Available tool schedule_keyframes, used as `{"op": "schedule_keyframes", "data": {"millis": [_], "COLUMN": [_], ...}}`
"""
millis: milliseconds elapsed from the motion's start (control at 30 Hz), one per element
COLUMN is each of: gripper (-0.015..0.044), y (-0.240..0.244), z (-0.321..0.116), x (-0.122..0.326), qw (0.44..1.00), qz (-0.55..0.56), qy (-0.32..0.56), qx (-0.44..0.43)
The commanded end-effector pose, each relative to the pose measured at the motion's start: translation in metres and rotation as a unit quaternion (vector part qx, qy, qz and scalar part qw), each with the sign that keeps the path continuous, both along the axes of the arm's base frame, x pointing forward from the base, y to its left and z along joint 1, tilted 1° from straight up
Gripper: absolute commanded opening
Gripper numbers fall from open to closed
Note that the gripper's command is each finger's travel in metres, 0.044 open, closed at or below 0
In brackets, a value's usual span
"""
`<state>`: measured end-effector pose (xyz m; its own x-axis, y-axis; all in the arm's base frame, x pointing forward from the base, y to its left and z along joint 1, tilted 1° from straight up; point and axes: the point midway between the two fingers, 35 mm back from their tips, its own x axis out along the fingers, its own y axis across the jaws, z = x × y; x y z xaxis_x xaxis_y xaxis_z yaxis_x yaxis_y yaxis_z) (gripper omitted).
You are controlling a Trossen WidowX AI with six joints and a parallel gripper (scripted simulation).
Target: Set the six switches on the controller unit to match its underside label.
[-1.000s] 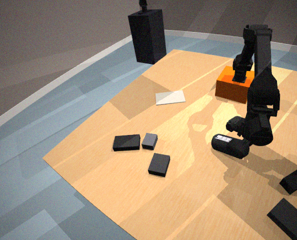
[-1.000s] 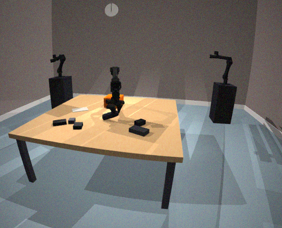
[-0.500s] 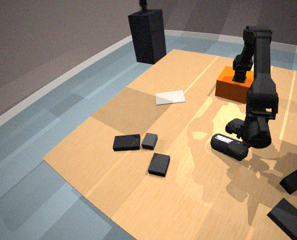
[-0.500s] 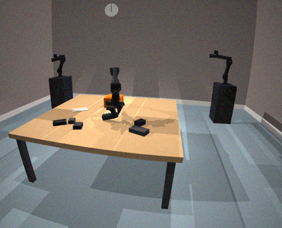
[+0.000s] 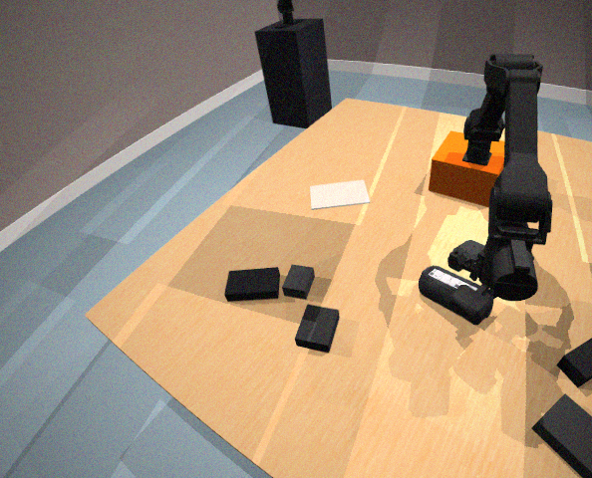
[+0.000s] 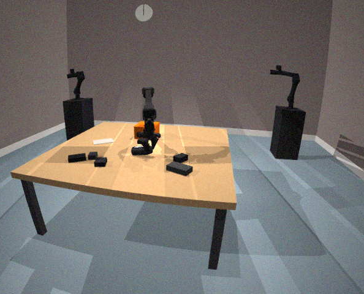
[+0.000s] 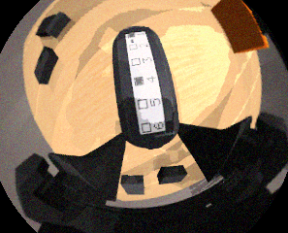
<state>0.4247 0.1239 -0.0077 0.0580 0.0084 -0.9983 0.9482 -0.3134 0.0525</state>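
Note:
The dark controller unit [image 5: 449, 293] [image 6: 138, 150] [image 7: 170, 92] is turned over, low at the bench [image 5: 208, 370] [image 6: 138, 177]. Whether it touches the wood is unclear. Its white label [image 5: 443, 278] [image 7: 146, 92] faces up toward the wrist camera. Squares 1 and 4 look filled; 2, 3, 5 and 6 look empty. Square 1 is at the far end, 6 nearest the fingers. My gripper [image 5: 482, 289] [image 6: 148, 147] [image 7: 150, 130] is shut on the unit's near end, one finger on each long side. The rocker switches are on the hidden underside.
An orange box [image 5: 460, 179] [image 6: 139, 131] [image 7: 240, 29] stands behind beside the arm. A white card [image 5: 339, 194] [image 6: 103, 141] lies back left. Dark blocks [image 5: 252, 284] [image 5: 317, 328] [image 5: 299, 281] lie left; others [image 5: 586, 360] [image 6: 179, 168] lie front right.

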Motion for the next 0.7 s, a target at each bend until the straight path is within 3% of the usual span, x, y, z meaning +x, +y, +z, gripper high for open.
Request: {"op": "schedule_keyframes", "data": {"millis": [0, 667], "gripper": [0.0338, 0.0337], "y": [-0.002, -0.002], "z": [-0.005, -0.02], "x": [-0.002, -0.001], "qw": [1.0, 1.0], "qz": [-0.002, -0.002], "qy": [0.003, 0.003], "qx": [-0.003, -0.003]}}
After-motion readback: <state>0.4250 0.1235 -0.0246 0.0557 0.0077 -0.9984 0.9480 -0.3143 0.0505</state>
